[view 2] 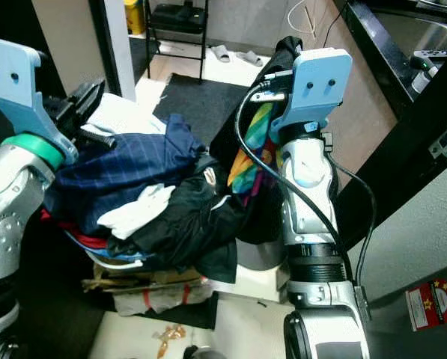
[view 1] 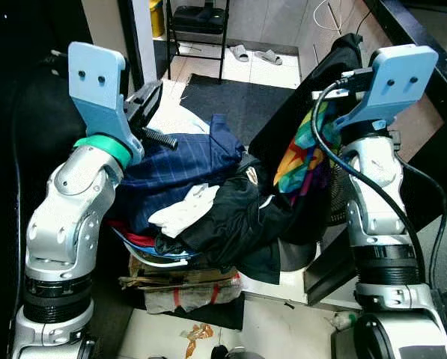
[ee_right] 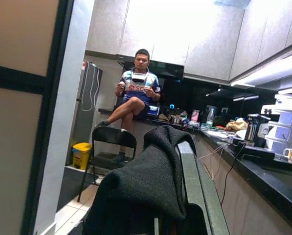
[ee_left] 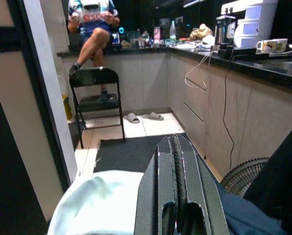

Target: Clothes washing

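The laundry heap [view 1: 201,202] sits between my two arms: a navy striped garment [view 1: 182,161] on top, a white cloth [view 1: 184,209] draped in front of it, a black jacket [view 1: 238,213] spilling toward my right, all piled on what looks like a basket whose rim [view 1: 152,254] is almost buried, resting on flattened cardboard [view 1: 182,278] on the floor.

My right gripper [ee_right: 185,196] is clenched on a black garment [ee_right: 146,186], lifted well above the heap, with a bright multicoloured print on it showing beside my forearm. I judge the garment could slide off and fall, or snag my wrist cable [view 1: 324,142] as I move.

My left gripper [ee_left: 177,191] has its jaws pressed together, empty, hovering at the far edge of the heap over a pale cloth [ee_left: 99,200]. The heap is overfull and lopsided, so a careless pull may tip it.

A person [ee_right: 136,93] sits on the bench farther down the kitchen, behind a chair, and a floor fan [ee_left: 243,174] stands near.
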### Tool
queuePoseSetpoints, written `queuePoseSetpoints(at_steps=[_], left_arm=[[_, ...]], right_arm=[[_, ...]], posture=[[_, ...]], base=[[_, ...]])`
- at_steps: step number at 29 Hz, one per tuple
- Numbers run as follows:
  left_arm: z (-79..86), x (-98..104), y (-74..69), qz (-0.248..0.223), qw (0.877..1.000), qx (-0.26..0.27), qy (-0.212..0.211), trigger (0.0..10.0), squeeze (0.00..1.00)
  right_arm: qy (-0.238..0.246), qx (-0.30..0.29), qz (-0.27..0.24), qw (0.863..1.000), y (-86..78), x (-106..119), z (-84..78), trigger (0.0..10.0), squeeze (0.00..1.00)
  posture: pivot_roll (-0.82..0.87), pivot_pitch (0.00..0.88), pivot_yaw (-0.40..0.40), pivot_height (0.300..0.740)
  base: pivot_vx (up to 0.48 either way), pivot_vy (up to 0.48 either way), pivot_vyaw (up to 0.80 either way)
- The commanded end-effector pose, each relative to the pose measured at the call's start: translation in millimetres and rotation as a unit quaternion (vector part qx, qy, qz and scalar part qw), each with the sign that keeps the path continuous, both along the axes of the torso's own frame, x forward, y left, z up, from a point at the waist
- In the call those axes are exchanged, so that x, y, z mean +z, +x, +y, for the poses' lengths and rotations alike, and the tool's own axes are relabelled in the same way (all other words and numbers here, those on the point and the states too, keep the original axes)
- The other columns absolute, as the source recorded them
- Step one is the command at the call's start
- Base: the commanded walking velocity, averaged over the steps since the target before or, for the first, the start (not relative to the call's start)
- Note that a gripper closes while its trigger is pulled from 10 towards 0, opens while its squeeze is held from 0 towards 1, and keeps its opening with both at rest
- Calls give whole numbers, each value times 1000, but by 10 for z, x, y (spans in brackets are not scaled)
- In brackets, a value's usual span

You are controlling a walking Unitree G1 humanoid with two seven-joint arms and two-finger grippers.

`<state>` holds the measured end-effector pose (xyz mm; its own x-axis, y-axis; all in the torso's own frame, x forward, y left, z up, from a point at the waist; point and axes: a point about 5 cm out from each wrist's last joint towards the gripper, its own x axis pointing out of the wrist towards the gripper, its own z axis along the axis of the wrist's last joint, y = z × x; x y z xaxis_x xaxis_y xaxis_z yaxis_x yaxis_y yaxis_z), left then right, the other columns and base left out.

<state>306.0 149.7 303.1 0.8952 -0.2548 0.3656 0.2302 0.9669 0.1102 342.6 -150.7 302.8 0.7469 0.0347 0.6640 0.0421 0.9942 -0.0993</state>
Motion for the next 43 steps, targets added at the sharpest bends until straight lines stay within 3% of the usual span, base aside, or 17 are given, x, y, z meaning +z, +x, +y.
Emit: queuePoseSetpoints(at_steps=[1,43], left_arm=[[-34,-17,13,3,1000,-2,1,10000,0],[10,-3,41,8,1000,7,-2,10000,0]], right_arm=[[12,-4,8,1000,-15,-21,-34,10000,0],[43,-21,42,998,60,-41,-46,10000,0]], posture=[[50,55,-15,740],[58,54,-6,740]], base=[[0,0,-800],[0,0,-800]])
